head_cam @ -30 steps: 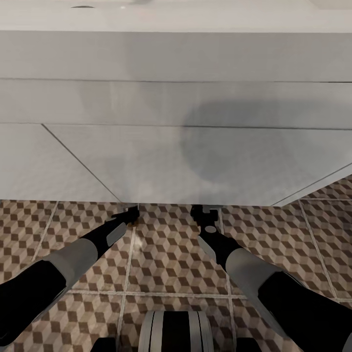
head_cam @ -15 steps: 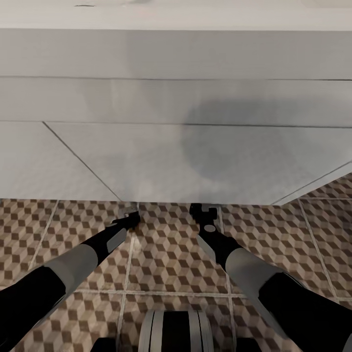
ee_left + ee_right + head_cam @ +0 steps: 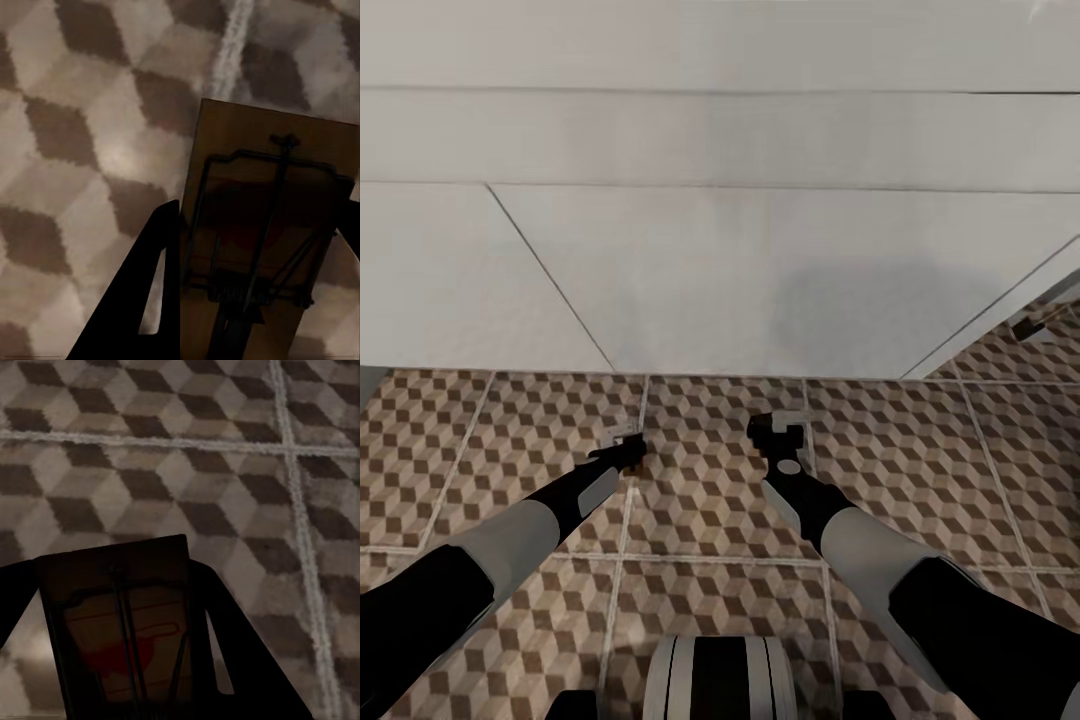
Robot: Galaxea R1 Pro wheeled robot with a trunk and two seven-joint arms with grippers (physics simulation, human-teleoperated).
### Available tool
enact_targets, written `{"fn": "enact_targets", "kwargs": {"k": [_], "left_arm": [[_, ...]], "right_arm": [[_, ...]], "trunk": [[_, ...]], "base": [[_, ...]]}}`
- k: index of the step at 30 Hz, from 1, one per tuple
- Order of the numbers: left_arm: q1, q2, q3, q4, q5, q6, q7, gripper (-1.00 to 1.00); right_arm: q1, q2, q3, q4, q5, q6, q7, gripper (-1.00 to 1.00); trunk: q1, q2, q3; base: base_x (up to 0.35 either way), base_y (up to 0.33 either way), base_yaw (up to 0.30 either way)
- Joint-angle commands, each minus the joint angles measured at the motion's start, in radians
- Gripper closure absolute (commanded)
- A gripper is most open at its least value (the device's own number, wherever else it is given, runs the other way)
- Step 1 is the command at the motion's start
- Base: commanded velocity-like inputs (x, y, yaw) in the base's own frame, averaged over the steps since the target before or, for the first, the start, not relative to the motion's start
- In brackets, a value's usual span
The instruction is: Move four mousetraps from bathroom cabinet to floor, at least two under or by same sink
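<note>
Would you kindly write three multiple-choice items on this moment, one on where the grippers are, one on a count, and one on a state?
1. Above what do both grippers hang?
A. A wooden drawer
B. The cube-patterned bathroom floor
C. A bathtub rim

2. How many mousetraps are being carried?
A. None
B. One
C. Two

3. In what state is the left gripper?
A. Shut on a mousetrap
B. Open and empty
C. Shut on a towel

Key:
1 B, since the head view shows the left gripper and the right gripper over the bathroom floor, in front of a white unit.
2 C, since one mousetrap sits between the fingers in the left wrist view and another mousetrap in the right wrist view.
3 A, since dark fingers flank the wooden slab.
</note>
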Motion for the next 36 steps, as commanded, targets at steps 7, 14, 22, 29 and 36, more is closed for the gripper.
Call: {"fn": "enact_targets", "kwargs": {"k": [7, 14, 22, 29, 36], "left_arm": [[-0.001, 0.006, -0.006, -0.008, 0.007, 0.004, 0.016, 1.00], [-0.001, 0.045, 0.053, -0.009, 0.016, 0.013, 0.015, 1.00], [-0.001, 0.072, 0.215, -0.003, 0.049, 0.021, 0.015, 1.00], [-0.037, 0.044, 0.242, -0.014, 0.043, 0.278, 0.027, 1.00], [-0.129, 0.038, 0.243, -0.011, 0.037, 0.367, 0.031, 1.00]], "right_arm": [[-0.001, 0.001, 0.006, -0.013, -0.015, -0.006, -0.006, 1.00], [-0.001, 0.000, -0.003, -0.028, -0.028, -0.006, -0.009, 1.00], [-0.002, 0.004, -0.067, -0.028, -0.030, 0.056, -0.017, 1.00], [-0.043, 0.004, -0.079, 0.002, -0.034, 0.184, -0.019, 1.00], [-0.113, 0.010, -0.079, 0.071, -0.034, 0.189, -0.017, 1.00]], "trunk": [[0.000, 0.000, -0.001], [0.000, 0.000, -0.001], [0.000, 0.000, -0.001], [0.000, 0.000, -0.001], [0.000, 0.000, -0.001]], "base": [[-0.012, 0.000, 0.000], [0.000, 0.000, 0.000], [0.000, 0.000, 0.000], [0.000, 0.000, 0.000], [0.000, 0.000, 0.000]]}}
